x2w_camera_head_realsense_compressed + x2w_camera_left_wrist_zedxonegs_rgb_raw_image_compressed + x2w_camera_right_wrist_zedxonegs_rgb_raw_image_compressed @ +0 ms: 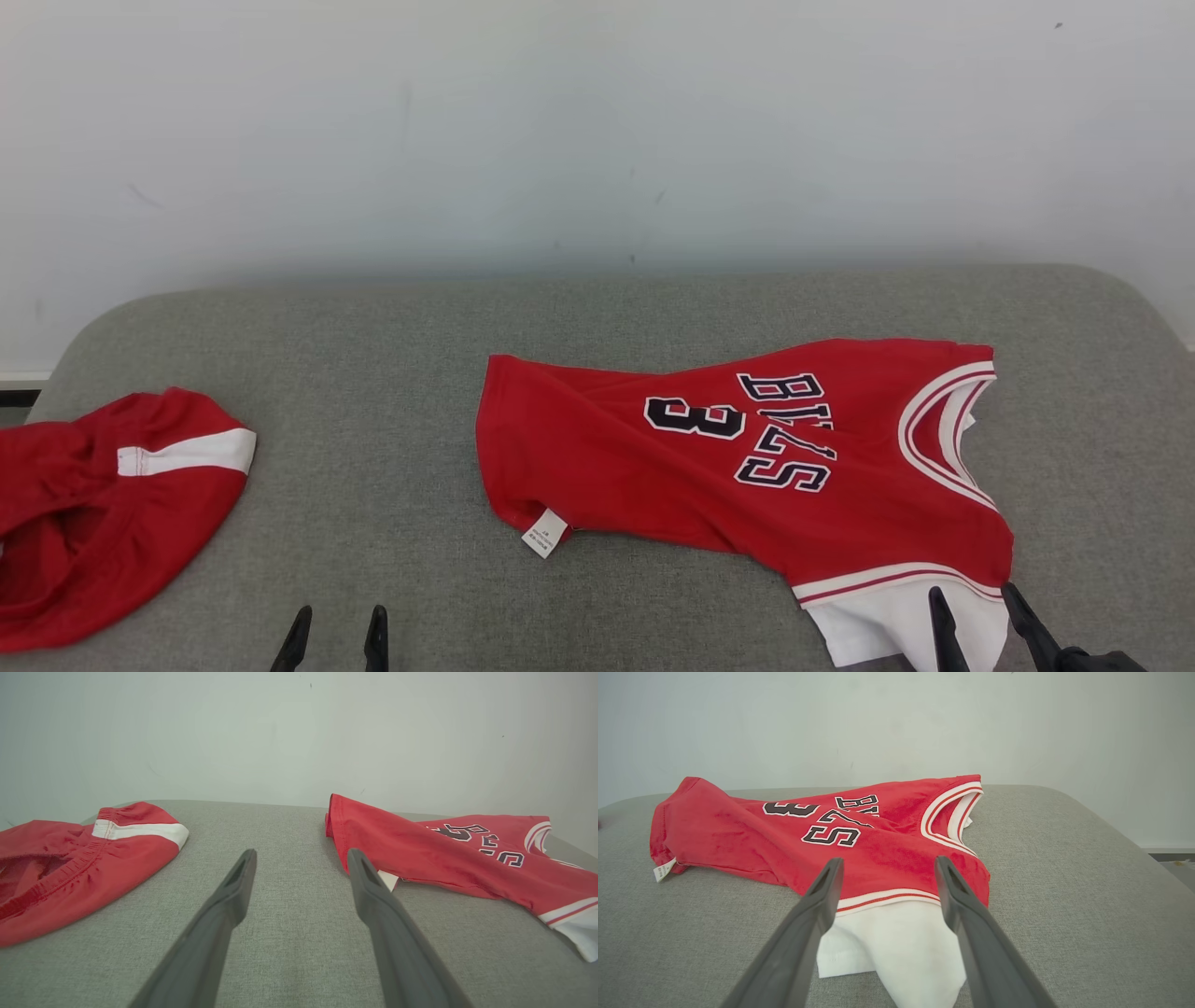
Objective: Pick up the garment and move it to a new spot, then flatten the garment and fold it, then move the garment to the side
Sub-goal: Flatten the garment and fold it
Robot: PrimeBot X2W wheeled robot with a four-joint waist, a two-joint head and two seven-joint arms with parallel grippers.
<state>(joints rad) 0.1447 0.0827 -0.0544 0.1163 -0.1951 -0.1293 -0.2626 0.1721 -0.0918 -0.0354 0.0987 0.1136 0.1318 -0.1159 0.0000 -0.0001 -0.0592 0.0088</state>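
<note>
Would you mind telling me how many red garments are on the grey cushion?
2. A red jersey lies right of centre; red shorts lie at the left edge, partly out of the head view.

- The jersey (747, 467) is bright red, with dark navy letters and a "3" across the chest, each outlined in white.
- Its neck trim is white with a thin red stripe. The band nearest the surface's front edge is white with a red line, and a plain white panel lies below it.
- The tag (544, 534) is white with tiny dark print.
- The shorts (103, 513), at the left edge, are red with one white stripe.
- The surface (597, 317) is grey with a fine flecked weave.
- The wall (597, 121) is pale grey-white with a few small dark marks.
- The left gripper (341, 616) and right gripper (971, 593) have dark grey fingers.
</note>
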